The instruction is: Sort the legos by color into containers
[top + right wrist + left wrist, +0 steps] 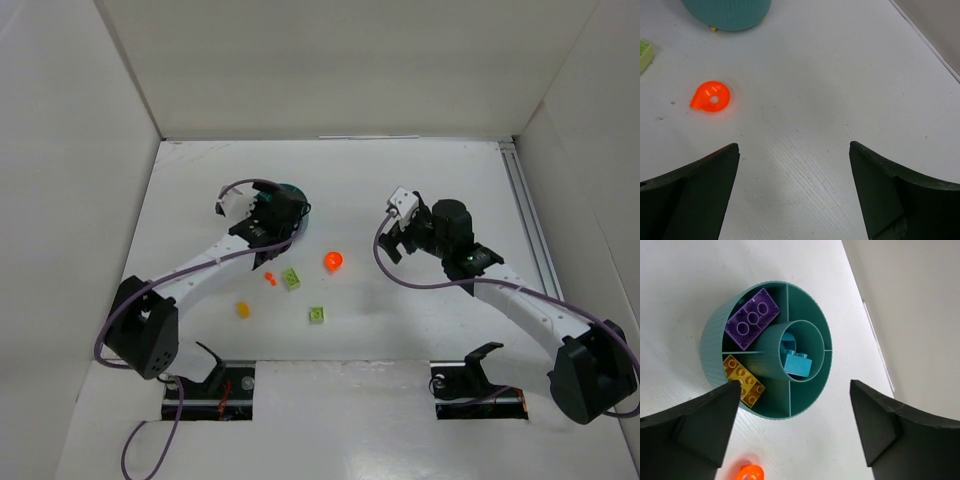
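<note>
The round teal dish (712, 340) sits just beyond my left gripper (794, 385), which hangs open above its near rim with nothing between the fingers. One wedge holds a purple brick (751, 317), another a yellow brick (743, 379), and the central well holds teal bricks (796, 362). An orange piece (750, 473) lies on the table below the left finger. In the top view the dish (297, 192) is mostly hidden by the left gripper (280, 205). My right gripper (793, 146) is open over bare table. The rounded orange-red piece (711, 96) lies ahead to its left.
Loose on the table are the orange-red piece (333, 261), a small orange piece (270, 278), two lime green bricks (292, 279) (317, 315) and a yellow-orange brick (241, 309). White walls enclose the table. A rail (530, 225) runs along the right side.
</note>
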Tool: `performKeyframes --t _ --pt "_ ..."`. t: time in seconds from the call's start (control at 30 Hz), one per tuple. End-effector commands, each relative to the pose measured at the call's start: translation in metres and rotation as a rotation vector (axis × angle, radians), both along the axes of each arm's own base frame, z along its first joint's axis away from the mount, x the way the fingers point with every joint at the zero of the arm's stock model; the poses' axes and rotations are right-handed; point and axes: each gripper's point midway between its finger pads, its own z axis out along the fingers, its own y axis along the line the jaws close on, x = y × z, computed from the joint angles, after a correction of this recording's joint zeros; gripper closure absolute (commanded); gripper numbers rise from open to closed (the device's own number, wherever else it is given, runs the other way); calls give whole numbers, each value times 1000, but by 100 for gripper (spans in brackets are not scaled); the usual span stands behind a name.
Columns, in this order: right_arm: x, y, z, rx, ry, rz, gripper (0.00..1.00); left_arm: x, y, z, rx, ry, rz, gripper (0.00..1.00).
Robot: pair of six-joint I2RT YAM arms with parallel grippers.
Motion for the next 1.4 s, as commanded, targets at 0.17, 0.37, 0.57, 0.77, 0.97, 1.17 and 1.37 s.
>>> performKeyframes --t 0.17,0.37,0.57,0.77,0.97,1.17,1.37 --pt "-2 30 11 -5 -69 69 5 -51 21 31 147 124 -183 0" --pt "-7 36 -7 5 -5 64 5 -137 53 -28 165 458 -234 8" --pt "-13 42 -31 6 49 84 5 -204 80 -66 82 640 -164 24" --pt "-14 48 -34 10 65 112 5 -209 72 -88 53 673 -203 30" --pt "-13 49 -32 15 57 112 5 -205 77 -97 141 766 -156 31" --pt "-11 46 -29 19 49 103 5 -196 80 -108 215 825 -131 35" --pt "-13 44 -29 19 49 103 5 -194 86 -117 231 828 -115 47"
